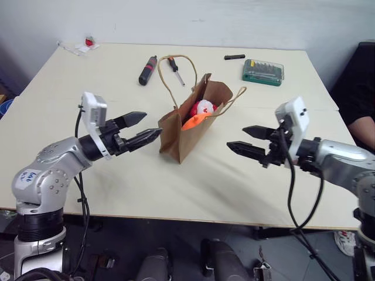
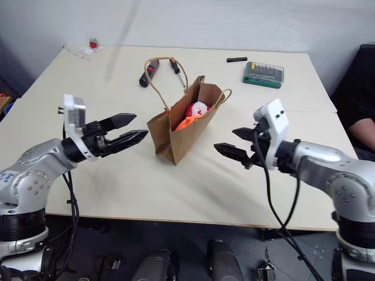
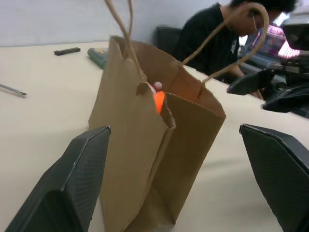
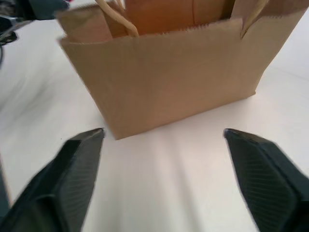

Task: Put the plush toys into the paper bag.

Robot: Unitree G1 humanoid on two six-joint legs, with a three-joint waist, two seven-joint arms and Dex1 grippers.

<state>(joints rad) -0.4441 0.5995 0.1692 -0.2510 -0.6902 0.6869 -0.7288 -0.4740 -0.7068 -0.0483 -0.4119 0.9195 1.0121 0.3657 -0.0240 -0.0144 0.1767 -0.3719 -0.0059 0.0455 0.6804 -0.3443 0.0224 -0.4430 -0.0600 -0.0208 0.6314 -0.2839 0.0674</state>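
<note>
The paper bag [image 1: 186, 126] stands upright on the cream desk [image 1: 117, 175], near its middle, with its mouth open to the top. Its two twisted cord handles [image 1: 170, 76] rise above the rim, one looping high toward the far side, the other bending to the right. Inside the bag both plush toys are visible at the mouth: the orange plush toy [image 1: 195, 121] lies against the nearer wall, and the red-and-white Santa ball [image 1: 204, 108] sits just behind it, touching it.

The left gripper [image 1: 146, 129] is on the left side of the bag, pointing toward it about level. Its two black fingers are spread apart and hold nothing; the lower fingertip is just beside the bag wall, and I cannot tell if it touches. The right gripper [image 1: 243, 140] is on the right side of the bag, apart from it, pointing to the bag and a little downward. Its fingers are also spread and empty. In the left wrist view the bag [image 3: 154, 145] stands between the two wide fingers [image 3: 67, 188].

On the far part of the desk lie a black and red tool handle [image 1: 147, 70], a screwdriver [image 1: 177, 70], a small black bar [image 1: 234, 57], a green bit case [image 1: 263, 72], and a small clear packet with something red [image 1: 88, 43] at the far left corner. A person in a black shirt [image 3: 212, 34] sits beyond the right edge of the desk.
</note>
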